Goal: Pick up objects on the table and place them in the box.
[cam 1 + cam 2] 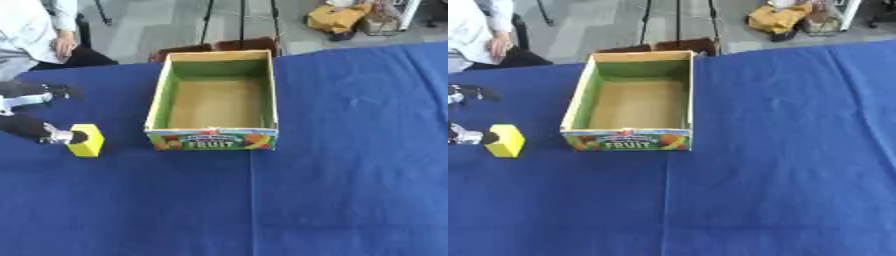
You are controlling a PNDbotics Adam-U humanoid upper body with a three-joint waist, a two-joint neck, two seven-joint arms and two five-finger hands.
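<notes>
Where my left eye view looks down on the blue tabletop [350, 175], I see the left hand [44, 131] at the left edge, one fingertip over the top left of the yellow block [87, 140], the other finger clear of it; they do not clasp it. The block sits on the cloth just left of the open fruit box [214, 139], apart from it. In my right eye view the block [506, 140] lies likewise beside the box [627, 141], whose inside shows bare cardboard. My right hand shows in neither view.
</notes>
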